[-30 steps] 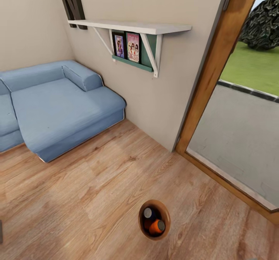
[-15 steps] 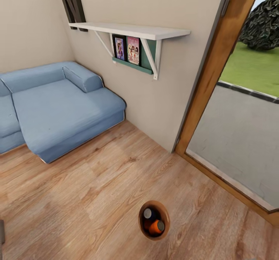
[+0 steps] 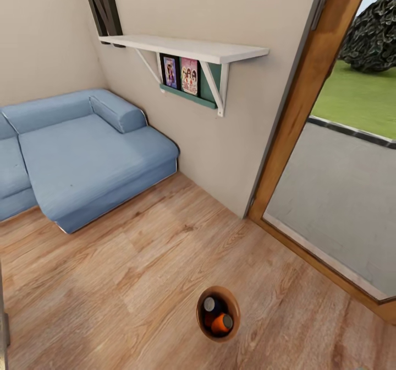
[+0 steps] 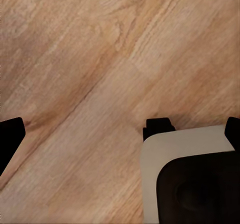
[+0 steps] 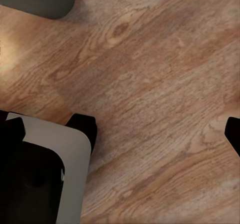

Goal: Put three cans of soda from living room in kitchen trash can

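Tash can (image 3: pixel 218 313) sits on the living-room wood floor (image 3: pixel 137 271) near the glass door (image 3: pixel 341 155), w/ the cans of soda (image 3: pixel 222 322) already inside: orange, a silver top and a bit of blue show. Judged light and stiff but top-loose, so best grip is the rim, kept upright. Both claws: fingertips at wrist-view edges, spread wide, holding nothing.

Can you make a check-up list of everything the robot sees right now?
Surface: light wood floor, bare around the bin.
Job's things: tash can upright on the floor; inside it an orange can of soda, a silver top beside it.
Clutter: nothing seen.
Grippers: dark tips at the wrist views' edges; state unclear.
Cables: nothing seen.
Surroundings: blue sofa, wall shelf with pictures, glass door onto grass.
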